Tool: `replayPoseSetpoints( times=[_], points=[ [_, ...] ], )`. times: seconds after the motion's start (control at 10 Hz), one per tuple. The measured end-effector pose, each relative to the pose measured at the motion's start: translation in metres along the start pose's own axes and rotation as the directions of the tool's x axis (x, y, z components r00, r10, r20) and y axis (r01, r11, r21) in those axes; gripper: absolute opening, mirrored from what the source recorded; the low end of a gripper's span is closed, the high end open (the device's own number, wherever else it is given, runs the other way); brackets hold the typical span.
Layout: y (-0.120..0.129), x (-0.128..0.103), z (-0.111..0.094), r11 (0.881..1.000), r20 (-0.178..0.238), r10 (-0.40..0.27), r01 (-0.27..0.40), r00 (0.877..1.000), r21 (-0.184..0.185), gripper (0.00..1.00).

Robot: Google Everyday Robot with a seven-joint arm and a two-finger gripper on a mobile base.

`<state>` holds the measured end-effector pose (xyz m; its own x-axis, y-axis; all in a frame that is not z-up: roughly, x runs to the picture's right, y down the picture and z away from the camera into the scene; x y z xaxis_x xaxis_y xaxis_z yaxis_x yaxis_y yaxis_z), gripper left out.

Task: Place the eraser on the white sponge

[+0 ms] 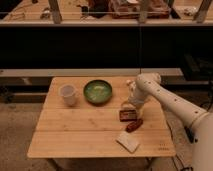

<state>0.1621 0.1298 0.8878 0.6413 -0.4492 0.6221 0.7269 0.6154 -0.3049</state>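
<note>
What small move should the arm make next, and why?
Probably lower the gripper onto the eraser: it hangs just above it, and the eraser lies on the table, apart from the white sponge nearer the front edge.

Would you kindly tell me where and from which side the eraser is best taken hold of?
I would grip the eraser across its short width at mid-length, coming down from above. It lies flat on the wooden table, its long side running roughly left to right, so the long edges offer parallel faces. The tool hovers just behind it. Mind the reddish-brown lump close in front.
</note>
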Motion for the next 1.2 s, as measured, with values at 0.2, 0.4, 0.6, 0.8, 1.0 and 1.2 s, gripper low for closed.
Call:
replayPoseSetpoints(
  times=[0.2, 0.4, 0.6, 0.8, 1.0, 1.2],
  points=[
    [0.003, 0.000, 0.003, 1.000, 0.007, 0.013, -0.013, 1.000, -0.009, 0.68],
    [0.003, 0.000, 0.003, 1.000, 0.007, 0.012, -0.012, 1.000, -0.009, 0.68],
    [0.004, 0.000, 0.007, 1.000, 0.016, 0.021, -0.021, 1.000, -0.015, 0.68],
    [0.004, 0.001, 0.007, 1.000, 0.013, 0.020, -0.020, 1.000, -0.017, 0.57],
    [0.001, 0.003, 0.011, 1.000, 0.013, 0.023, -0.023, 1.000, -0.019, 0.35],
    [0.007, 0.008, 0.026, 0.998, 0.022, 0.059, -0.058, 0.998, -0.031, 0.14]
  ],
)
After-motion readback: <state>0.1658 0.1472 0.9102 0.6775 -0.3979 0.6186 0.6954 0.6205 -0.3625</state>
